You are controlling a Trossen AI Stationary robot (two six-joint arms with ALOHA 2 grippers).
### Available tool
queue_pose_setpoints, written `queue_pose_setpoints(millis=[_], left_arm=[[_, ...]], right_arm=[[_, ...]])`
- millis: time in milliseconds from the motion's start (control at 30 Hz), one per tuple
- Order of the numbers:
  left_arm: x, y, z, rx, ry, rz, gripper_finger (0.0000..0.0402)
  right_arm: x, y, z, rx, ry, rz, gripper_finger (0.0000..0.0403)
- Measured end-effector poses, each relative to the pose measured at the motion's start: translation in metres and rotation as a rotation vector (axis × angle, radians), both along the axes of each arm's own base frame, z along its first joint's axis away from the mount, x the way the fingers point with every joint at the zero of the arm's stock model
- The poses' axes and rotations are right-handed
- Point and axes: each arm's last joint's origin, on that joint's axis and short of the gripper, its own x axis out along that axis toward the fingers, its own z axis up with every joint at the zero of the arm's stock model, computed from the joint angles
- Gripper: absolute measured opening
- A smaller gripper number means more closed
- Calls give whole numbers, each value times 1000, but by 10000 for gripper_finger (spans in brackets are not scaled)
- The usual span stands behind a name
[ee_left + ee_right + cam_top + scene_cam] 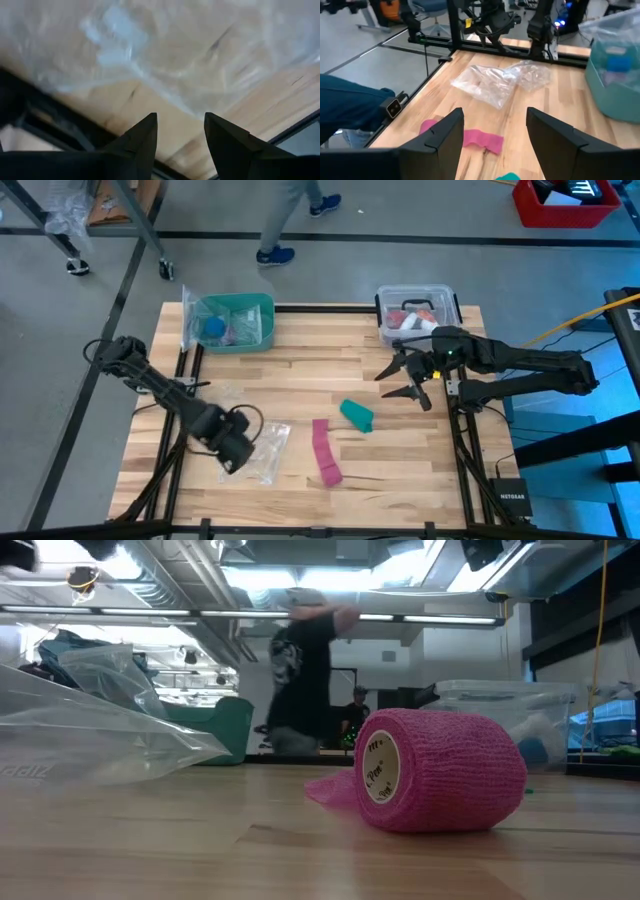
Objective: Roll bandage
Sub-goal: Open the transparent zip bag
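The teal-green bandage (357,415) lies bunched in a short lump on the wooden table, right of centre; its edge shows at the bottom of the right wrist view (510,176). The pink strip (323,442) lies left of it, with its rolled end (435,772) toward the near edge. My right gripper (388,383) is open and empty, above the table a little to the far right of the bandage. My left gripper (238,455) is open and empty at the near left, over a clear plastic bag (265,445).
A teal bin (235,322) stands at the far left and a clear lidded box (417,312) at the far right. The plastic bag also shows in the right wrist view (497,82). A person stands beyond the table's far edge (300,670).
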Motion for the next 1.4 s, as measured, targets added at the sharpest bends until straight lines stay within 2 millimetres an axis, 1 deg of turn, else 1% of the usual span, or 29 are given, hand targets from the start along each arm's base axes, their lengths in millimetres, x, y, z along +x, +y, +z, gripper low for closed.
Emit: queue_pose_setpoints(millis=[133, 200, 300, 400, 467, 500, 567, 667, 733, 800, 833, 900, 933, 1100, 1267, 1400], left_arm=[[-28, -13, 8, 67, 20, 82, 155], [-44, -15, 16, 123, -27, 140, 155], [-69, -11, 30, 224, -193, 230, 155], [-91, 5, 36, 335, -421, 304, 155], [-101, 19, 31, 388, -566, 336, 155], [-105, 26, 25, 399, -610, 342, 155], [-113, 38, 9, 383, -619, 368, 155], [-122, 47, -23, 247, -545, 462, 155], [-124, 45, -40, 89, -527, 527, 155], [-123, 38, -48, -104, -542, 562, 155], [-122, 36, -51, -157, -553, 556, 155], [-116, 26, -51, -318, -594, 572, 155], [-115, 24, -52, -361, -609, 579, 155], [-112, 18, -63, -377, -564, 619, 155], [-113, 15, -82, -340, -419, 699, 155], [-109, 14, -92, -278, -391, 722, 155]], right_arm=[[-1, 0, 1, -39, -26, 23, 217], [-2, 1, 3, -42, -36, 24, 217], [-2, 0, 2, -42, -35, 24, 217], [-2, 0, 3, -43, -39, 24, 217], [-2, 0, 3, -43, -39, 23, 217], [-2, 0, 3, -44, -38, 19, 217], [-2, 0, 3, -45, -38, 17, 217], [-2, 0, 2, -43, -34, 17, 217], [-2, 0, 2, -40, -31, 16, 217], [-2, 0, 2, -40, -31, 15, 217], [-2, 0, 2, -40, -30, 15, 217], [-2, 0, 3, -41, -35, 15, 217], [-2, 0, 3, -42, -36, 15, 217], [-2, 0, 3, -48, -36, 7, 217], [-2, 0, 2, -47, -31, 7, 217], [-2, 0, 2, -47, -31, 7, 217]])
